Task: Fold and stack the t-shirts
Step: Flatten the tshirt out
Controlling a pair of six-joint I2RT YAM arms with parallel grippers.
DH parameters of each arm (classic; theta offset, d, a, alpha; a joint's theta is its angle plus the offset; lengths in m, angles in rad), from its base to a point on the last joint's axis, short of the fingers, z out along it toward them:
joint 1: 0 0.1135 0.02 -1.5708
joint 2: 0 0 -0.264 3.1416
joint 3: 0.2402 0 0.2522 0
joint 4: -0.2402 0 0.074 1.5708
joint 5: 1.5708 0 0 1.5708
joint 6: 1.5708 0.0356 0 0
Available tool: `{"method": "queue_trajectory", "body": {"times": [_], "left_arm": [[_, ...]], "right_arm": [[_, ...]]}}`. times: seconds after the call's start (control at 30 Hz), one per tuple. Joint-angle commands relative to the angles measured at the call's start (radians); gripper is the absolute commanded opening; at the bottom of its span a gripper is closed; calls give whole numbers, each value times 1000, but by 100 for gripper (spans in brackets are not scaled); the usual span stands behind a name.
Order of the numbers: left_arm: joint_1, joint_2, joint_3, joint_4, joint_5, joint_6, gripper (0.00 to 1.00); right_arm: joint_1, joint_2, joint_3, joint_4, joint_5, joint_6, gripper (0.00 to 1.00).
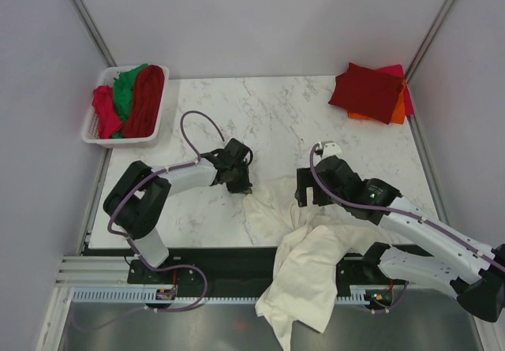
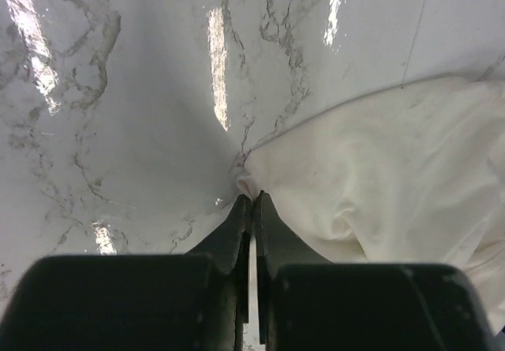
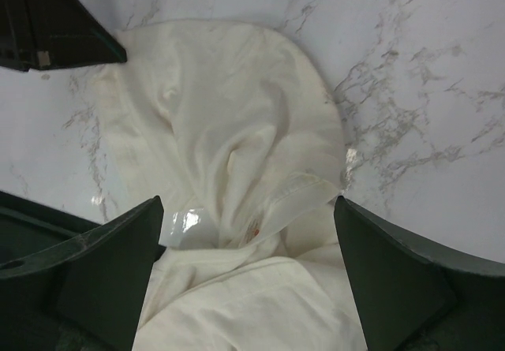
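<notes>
A large cream-white t-shirt [image 1: 304,264] lies crumpled at the table's near edge, and much of it hangs over the front. My left gripper [image 1: 237,179] is low at the shirt's left corner and shut on it. The left wrist view shows that corner pinched between the tips [image 2: 252,197], with the cream cloth [image 2: 379,169] spreading to the right. My right gripper [image 1: 312,187] stands open above the bunched cloth [image 3: 229,114], its fingers wide apart [image 3: 248,201] with folds between them. A folded stack sits at the far right, with a dark red t-shirt [image 1: 367,91] on orange [image 1: 398,114] and pink.
A white slotted basket [image 1: 95,134] at the far left holds magenta [image 1: 104,110], green [image 1: 124,91] and dark red [image 1: 144,100] t-shirts. White walls enclose the marble table [image 1: 268,114] on three sides. The arm bases and a cable rail run along the near edge.
</notes>
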Motion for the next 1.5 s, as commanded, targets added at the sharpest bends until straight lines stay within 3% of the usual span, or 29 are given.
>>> {"method": "queue_trajectory", "body": {"times": [0.0, 0.07, 0.2, 0.43, 0.57, 0.63, 0.77, 0.83, 0.87, 0.97, 1.2, 1.37, 1.47], "left_arm": [[-11, -23, -11, 43, -39, -28, 2], [0, -58, -5, 41, -93, -19, 2], [106, -112, 45, 0, -70, -5, 2], [340, -220, 47, -59, -69, 30, 2], [465, -296, 32, -86, -39, 50, 2], [474, -313, 21, -91, -35, 44, 2], [474, -339, -7, -100, -15, 44, 2], [477, -371, -25, -108, -9, 54, 2], [480, -385, -30, -127, -7, 57, 2], [497, -448, -34, -166, -7, 91, 2], [554, -572, -16, -272, -19, 191, 2], [566, -596, -25, -306, -45, 245, 2], [568, -599, -48, -316, -58, 258, 2]], "right_arm": [[0, -55, -63, 8, -207, 20, 98], [19, -80, -135, 25, -357, 26, 98], [66, -80, -195, -29, -415, 58, 94], [85, 15, -203, -47, -251, 113, 93], [85, 157, -194, 73, -176, 139, 94], [76, 263, -177, 135, -127, 130, 94], [34, 452, -86, 259, -87, 80, 83], [23, 515, -37, 302, -82, 58, 59], [16, 533, -19, 310, -72, 35, 38], [-61, 569, 58, 275, -30, -9, 0], [-479, 657, 295, 267, -16, -85, 0], [-544, 843, 526, 222, 19, -166, 0], [-556, 889, 586, 126, 131, -131, 10]]}}
